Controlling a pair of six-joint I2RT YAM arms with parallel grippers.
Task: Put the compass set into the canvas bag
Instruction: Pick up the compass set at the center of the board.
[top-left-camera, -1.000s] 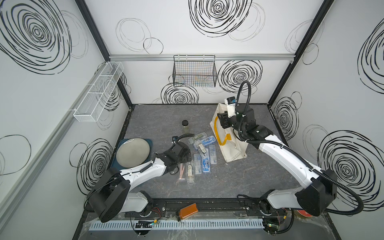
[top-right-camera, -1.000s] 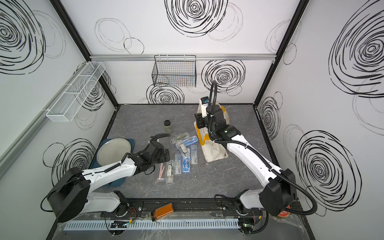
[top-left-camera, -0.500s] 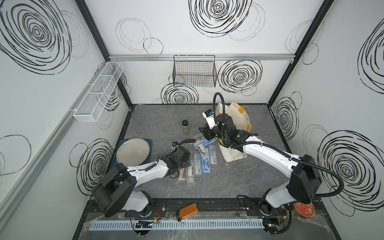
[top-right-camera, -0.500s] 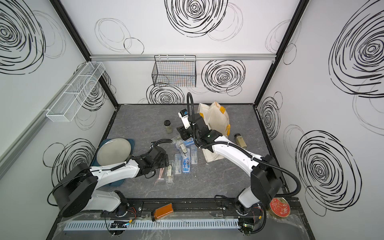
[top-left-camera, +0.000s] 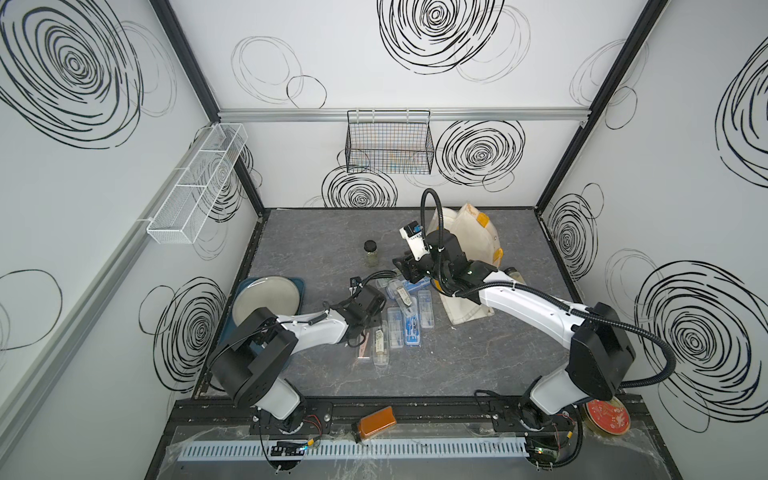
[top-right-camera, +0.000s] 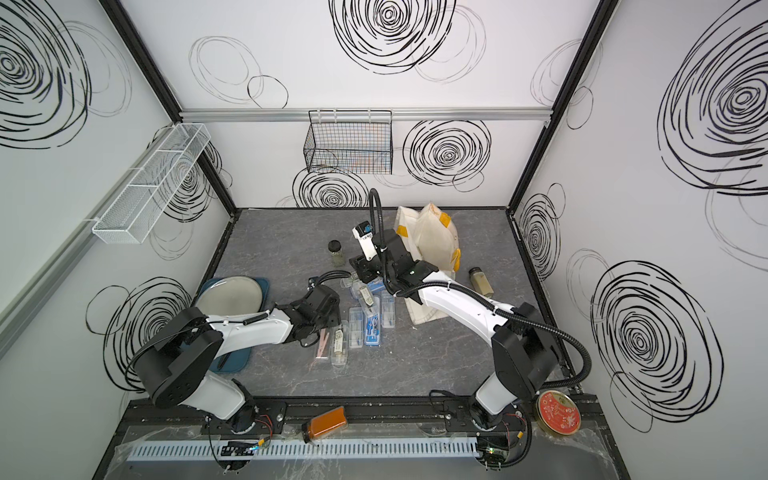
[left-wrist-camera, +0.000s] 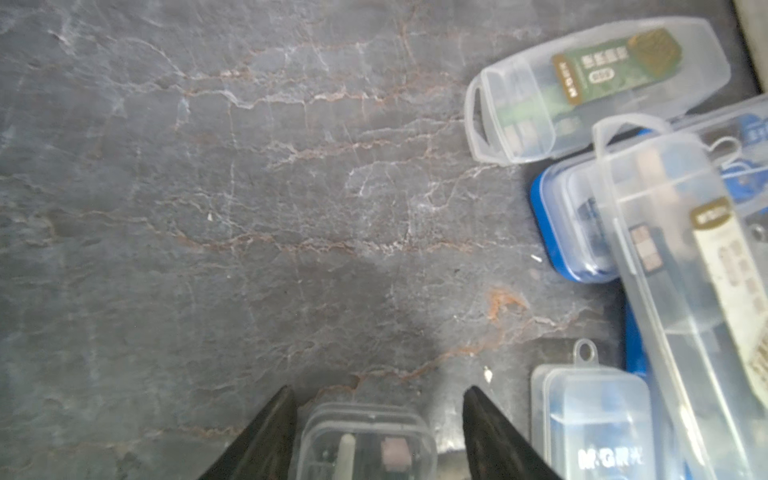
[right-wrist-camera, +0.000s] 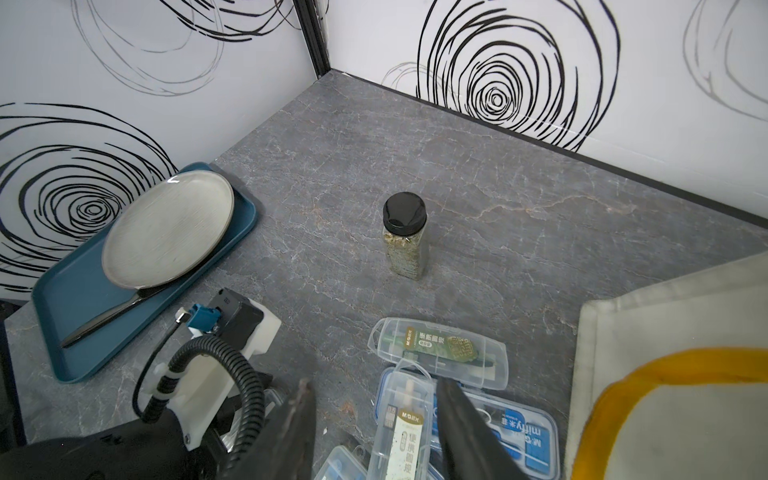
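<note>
L gripper (left-wrist-camera: 377, 392): fingers (left-wrist-camera: 270, 436) spread, clear compass set case (left-wrist-camera: 365, 440) btwn them on table (left-wrist-camera: 249, 208), one tip near-touching, gap on other side. R gripper (right-wrist-camera: 376, 382) spread over beige-label case (right-wrist-camera: 401, 440) in pile (right-wrist-camera: 478, 415), beside canvas bag (right-wrist-camera: 665, 332).

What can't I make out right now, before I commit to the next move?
Left gripper grip on the small clear case: cut off by the left wrist view's bottom edge; in both top views the left arm covers it.
Canvas bag inside: fabric folds and the right arm hide it in both top views; cropped in the right wrist view.
Case labels: blurred in the left wrist view, too small from above.
</note>
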